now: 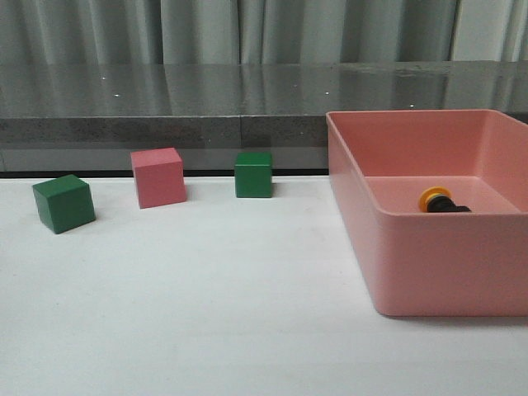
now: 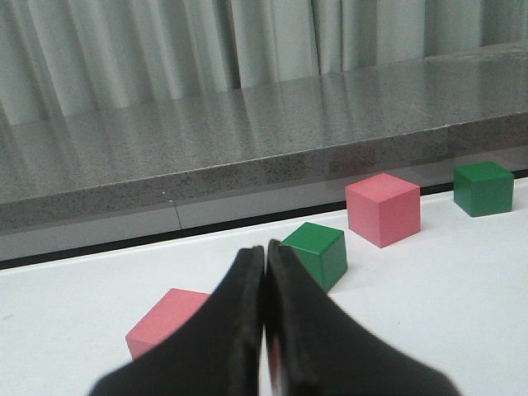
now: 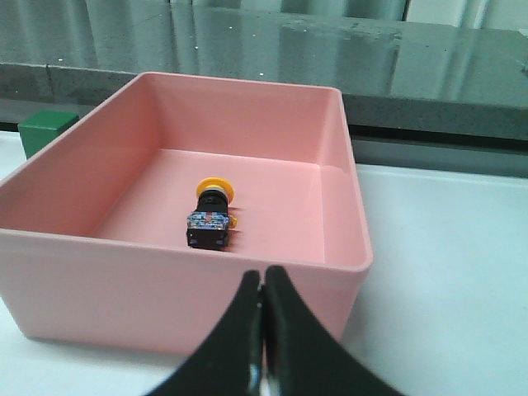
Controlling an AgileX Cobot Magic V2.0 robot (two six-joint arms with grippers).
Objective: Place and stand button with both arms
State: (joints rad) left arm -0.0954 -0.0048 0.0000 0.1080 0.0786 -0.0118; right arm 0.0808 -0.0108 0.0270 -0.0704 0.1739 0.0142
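The button (image 1: 439,202) lies on its side inside the pink bin (image 1: 429,264) at the right; its yellow cap and black body show over the near wall. In the right wrist view the button (image 3: 211,216) lies on the bin floor with its blue-and-clear base toward me and its cap away. My right gripper (image 3: 262,279) is shut and empty, just outside the bin's near wall (image 3: 165,289). My left gripper (image 2: 265,252) is shut and empty, high over the table, short of a green cube (image 2: 316,254). Neither gripper shows in the front view.
In the front view a green cube (image 1: 63,203), a pink cube (image 1: 158,177) and another green cube (image 1: 253,174) stand in a row at the back left. The left wrist view also shows a pink cube (image 2: 165,322) near the fingers. A grey ledge (image 1: 165,107) runs behind the table.
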